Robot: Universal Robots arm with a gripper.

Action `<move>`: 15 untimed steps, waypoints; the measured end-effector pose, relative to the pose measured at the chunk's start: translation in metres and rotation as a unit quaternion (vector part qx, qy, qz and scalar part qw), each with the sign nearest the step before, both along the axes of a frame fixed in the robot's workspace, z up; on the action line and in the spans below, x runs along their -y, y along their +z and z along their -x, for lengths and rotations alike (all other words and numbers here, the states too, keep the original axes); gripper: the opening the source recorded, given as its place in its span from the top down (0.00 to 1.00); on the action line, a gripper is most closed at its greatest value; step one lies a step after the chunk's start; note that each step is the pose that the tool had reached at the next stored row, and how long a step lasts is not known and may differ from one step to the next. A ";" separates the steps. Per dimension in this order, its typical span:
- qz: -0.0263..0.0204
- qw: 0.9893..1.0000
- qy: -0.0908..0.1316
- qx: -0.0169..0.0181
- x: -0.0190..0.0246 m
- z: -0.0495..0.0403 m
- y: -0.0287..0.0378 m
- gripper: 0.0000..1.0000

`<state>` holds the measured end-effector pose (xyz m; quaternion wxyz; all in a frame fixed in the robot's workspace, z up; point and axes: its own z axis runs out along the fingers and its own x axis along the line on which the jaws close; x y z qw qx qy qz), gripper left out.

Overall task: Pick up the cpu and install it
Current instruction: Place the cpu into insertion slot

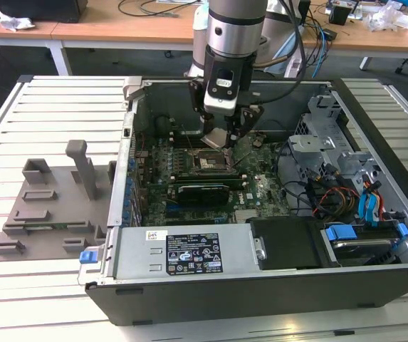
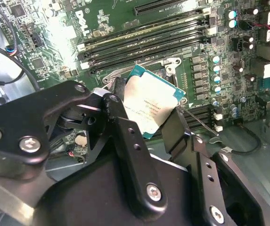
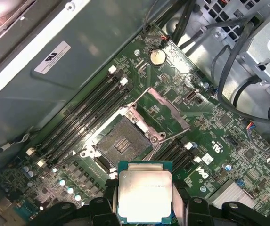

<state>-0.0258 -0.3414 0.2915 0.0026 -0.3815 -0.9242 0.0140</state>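
Note:
The cpu (image 2: pixel 150 105) (image 3: pixel 144 190) is a flat square chip with a silver top and teal rim, clamped between the black fingers (image 2: pixel 175 132) of my gripper (image 1: pixel 225 135) (image 2: pixel 146 115). It hangs a little above the green motherboard (image 1: pixel 189 192) inside the open computer case. In the first wrist view the open socket (image 3: pixel 123 143), a dark square in a metal frame, lies just beyond the chip's edge, with its load plate (image 3: pixel 160 108) flipped up. In the exterior view the cpu (image 1: pixel 216 137) shows as a pale tile directly over the socket (image 1: pixel 207 160).
Memory slots (image 3: pixel 85 120) flank the socket on both sides. The case walls (image 1: pixel 129 142), a drive cage (image 1: pixel 325 135) and cable bundles (image 1: pixel 332 192) stand to the exterior view's right. A grey plastic fixture tray (image 1: pixel 50 206) lies outside the case on the slatted table.

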 end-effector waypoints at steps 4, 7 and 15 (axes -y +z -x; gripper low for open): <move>0.000 1.000 -0.016 0.000 0.0000 0.0000 0.0000 0.45; 0.000 1.000 -0.026 0.000 0.0000 0.0000 -0.0001 0.45; 0.000 0.998 -0.057 0.000 0.0000 0.0000 -0.0002 0.45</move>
